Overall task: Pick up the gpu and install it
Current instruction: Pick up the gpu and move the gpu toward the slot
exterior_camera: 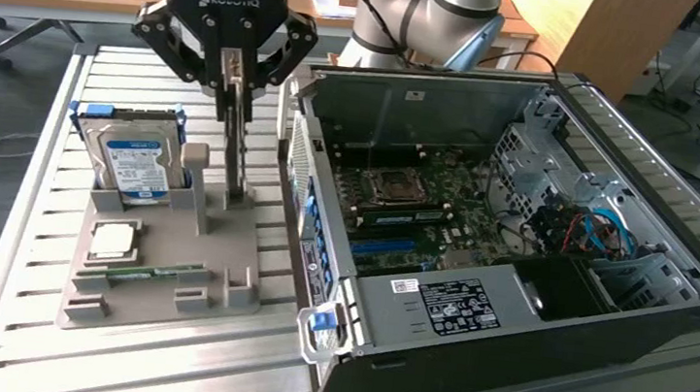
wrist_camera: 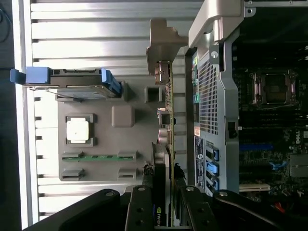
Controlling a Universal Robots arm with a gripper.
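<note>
The gpu [exterior_camera: 239,160] stands on edge as a thin vertical card over the grey parts holder [exterior_camera: 170,299]. Its lower end is down at the holder's post. My gripper [exterior_camera: 240,97] comes straight down onto its top edge and is shut on it, one finger on each face. In the wrist view the gpu [wrist_camera: 169,110] runs edge-on away from my gripper [wrist_camera: 166,185], with its silver bracket [wrist_camera: 161,43] at the far end. The open computer case [exterior_camera: 517,223] lies just to the exterior view's right of the card, with the motherboard [exterior_camera: 421,208] exposed inside.
On the holder sit a hard drive [exterior_camera: 132,159] with blue rails, a square processor [exterior_camera: 111,237] and a green memory stick [exterior_camera: 153,273]. The case's rear wall [wrist_camera: 211,96] stands close beside the card. The slatted metal table [exterior_camera: 23,337] runs under everything.
</note>
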